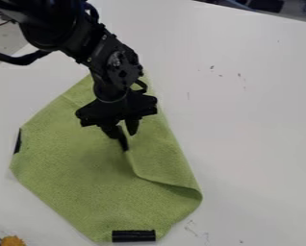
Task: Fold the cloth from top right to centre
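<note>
Far left to right, seen on the white worktop [258, 125]: a dark strip [17, 141] at the left edge of the green cloth [72, 163]; over its middle, the end effector [126, 141], whether spread, closed or pinching impossible to tell; a black strip [133, 236] at the near edge; a flap [160, 161] folded inward along the right.

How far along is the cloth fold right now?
Mostly done, it seems: the green cloth has its right side folded inward as a flap, whose edge runs from near the middle to the lower right. In hand: the gripper is down at the flap's inner end; I can't tell whether it grips. Left: probably releasing if gripping, and lifting clear.
</note>
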